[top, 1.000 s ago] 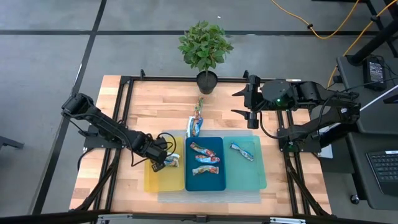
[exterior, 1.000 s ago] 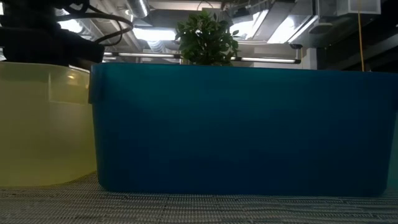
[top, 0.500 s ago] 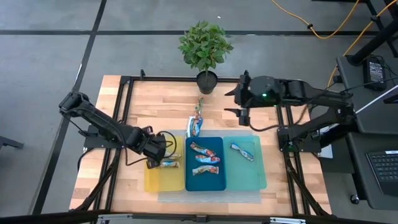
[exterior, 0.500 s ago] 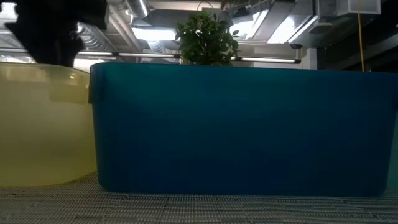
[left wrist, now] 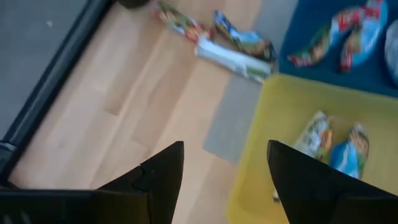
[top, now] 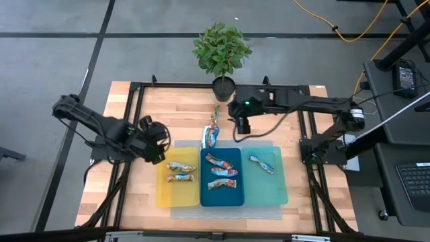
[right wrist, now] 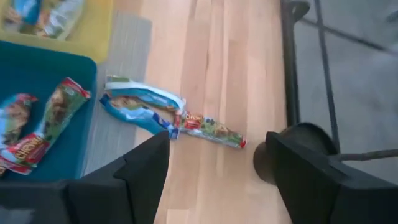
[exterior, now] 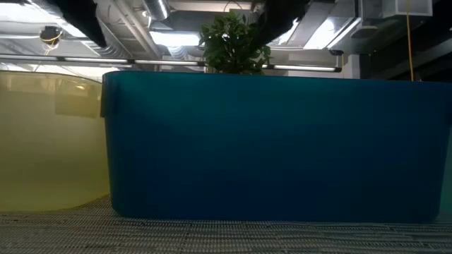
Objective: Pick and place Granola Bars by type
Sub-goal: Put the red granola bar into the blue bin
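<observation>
We see two bars (top: 179, 172) lying in the yellow tray (top: 164, 195), three (top: 222, 172) in the dark blue tray (top: 235, 199) and one (top: 261, 163) in the teal tray (top: 282, 188). Three more remain on the counter (top: 168, 114) just beyond the trays: two blue-wrapped bars side by side in a narrow V and a slim red-green bar (top: 215, 115) at their far end.

The left end effector (top: 158, 143) hovers just outside the yellow tray's far left corner, fingers apart and empty. The right end effector (top: 240, 126) hangs beside the three loose bars, near the plant pot (top: 224, 88), fingers also spread with nothing between them.

We judge these bars light and somewhat bendable, their crinkly foil slippery and easily crushed. The sealed end flaps look too thin to hold, so we would pinch across the middle of the body, fingers square to its length. Because the three bars lie together, we would take one blue bar by easing a finger between the two blue ones, so as not to drag the others.
</observation>
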